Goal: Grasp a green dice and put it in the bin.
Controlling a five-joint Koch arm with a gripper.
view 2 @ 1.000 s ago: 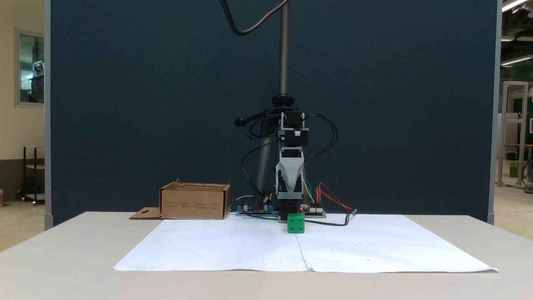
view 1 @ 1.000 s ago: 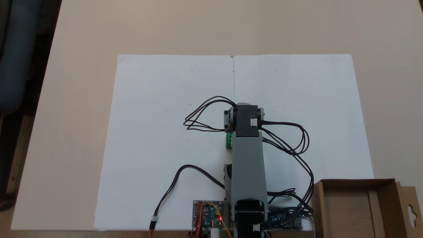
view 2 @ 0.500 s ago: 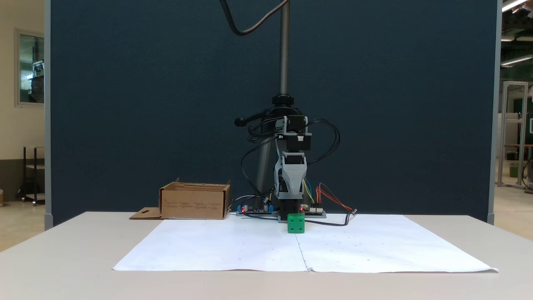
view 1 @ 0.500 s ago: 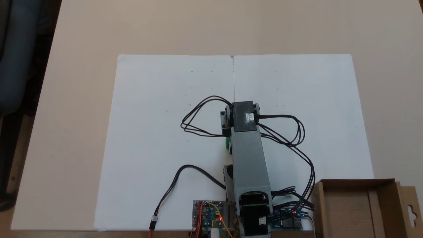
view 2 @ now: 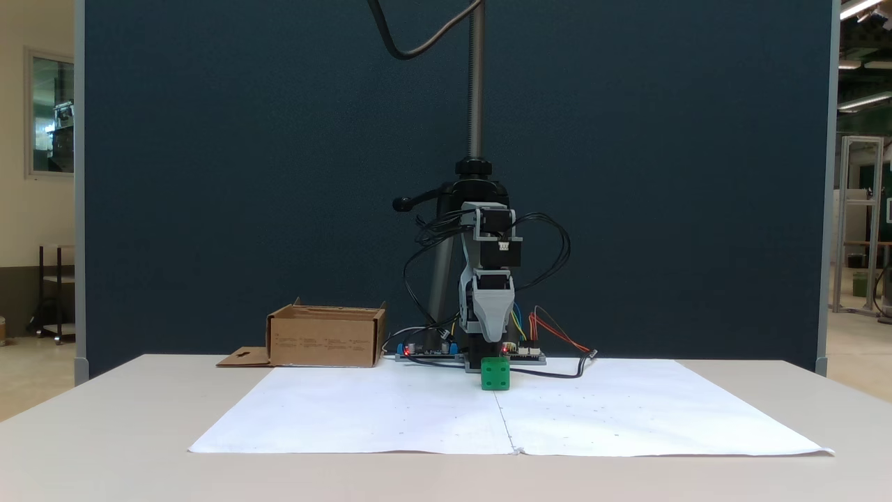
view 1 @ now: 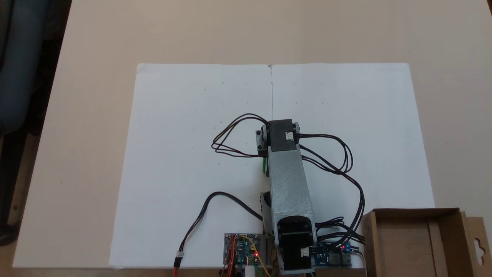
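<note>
White paper sheets [view 1: 184,154] covered the beige table [view 1: 96,57] beneath the pincer; circuit boards [view 1: 242,250] sat behind it, a dark blue partition [view 2: 244,174] farther back.

Small print on the bin [view 2: 326,341] is too small to read.

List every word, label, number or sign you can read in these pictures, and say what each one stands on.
No text can be read.
The bin: rows of small dark print on its front wall, too small to read.
The circuit boards at the arm's base: markings too small and blurred to read.
The green dice: dark pips on the facing side, no letters or digits.
The white paper: scattered tiny specks, no writing.
</note>
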